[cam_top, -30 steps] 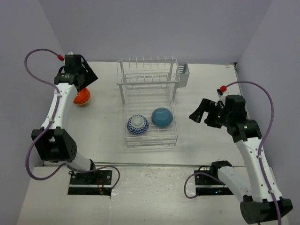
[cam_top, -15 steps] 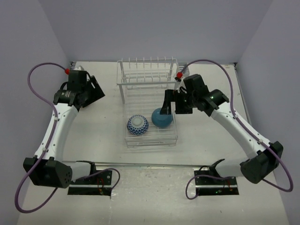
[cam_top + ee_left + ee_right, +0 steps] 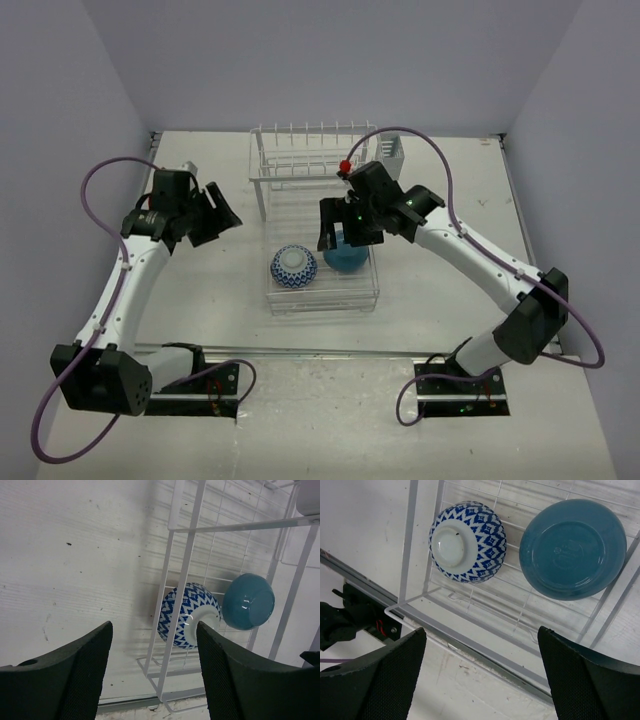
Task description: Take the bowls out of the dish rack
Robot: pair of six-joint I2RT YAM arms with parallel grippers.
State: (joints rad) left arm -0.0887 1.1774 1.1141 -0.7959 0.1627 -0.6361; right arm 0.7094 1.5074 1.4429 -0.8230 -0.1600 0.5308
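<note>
The left claw (image 3: pixel 222 218) has swung in from the far left corner toward the rack, and the orange bowl seen under it a second ago no longer shows in any view. Its fingers stand apart with nothing between them, at 9 o'clock of the dish rack (image 3: pixel 318 300) and above the bare surface (image 3: pixel 210 300). In the rack's flat tray the blue-and-white bowl (image 3: pixel 294 267) lies foot up, with the teal bowl (image 3: pixel 572 547) just beside it at 3 o'clock, also foot up. The right claw (image 3: pixel 337 228) has crossed over from the right side and now hangs over the teal bowl, fingers spread wide and empty. With both arms now near the same tray, they could knock together. A finger could also snag a rack wire on the way down, or slip off a glossy, rounded bowl wall. From above, the right claw covers much of the teal bowl, and how high it hangs is hard to judge.
</note>
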